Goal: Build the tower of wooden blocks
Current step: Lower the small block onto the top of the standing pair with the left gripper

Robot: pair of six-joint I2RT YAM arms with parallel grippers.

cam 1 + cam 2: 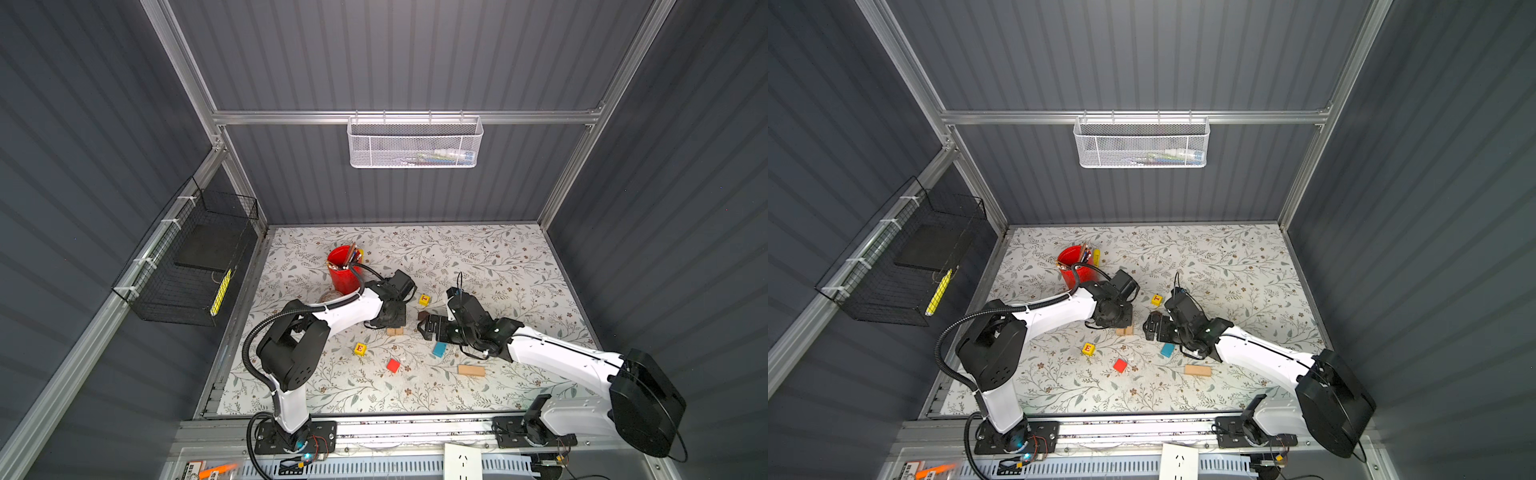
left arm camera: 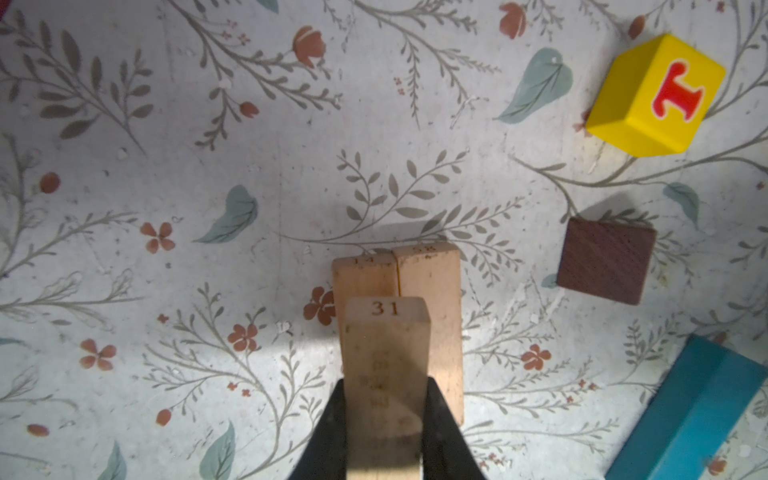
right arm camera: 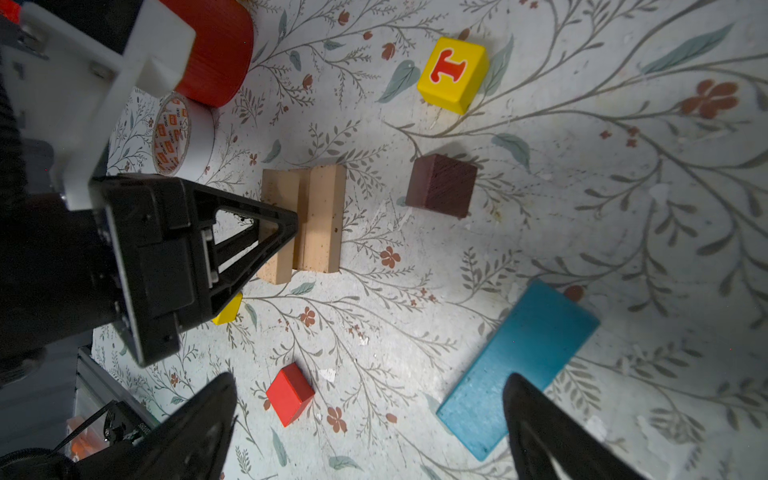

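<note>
1. Left wrist view: the left gripper (image 2: 385,382) clamps a tan plank (image 2: 386,340) over two planks (image 2: 432,282) lying side by side; whether it rests on them is unclear.
2. Brown piece (image 2: 604,266) and T cube (image 2: 656,95) sit beside the pair, apart, with bare mat (image 1: 478,257) between.
3. Right gripper (image 3: 370,382) gapes wide and empty by the blue plank (image 3: 523,365), with the red cube (image 3: 289,392) near.
4. E cube (image 1: 360,349) and a lone plank (image 1: 471,370) lie toward the front.
5. The mat's far half is open but for the red cup (image 1: 343,270); grey walls (image 1: 415,62) enclose it.

Left hand (image 2: 386,395) clamped tight, pointing down; right hand (image 3: 370,386) jaws spread wide, hovering low.
</note>
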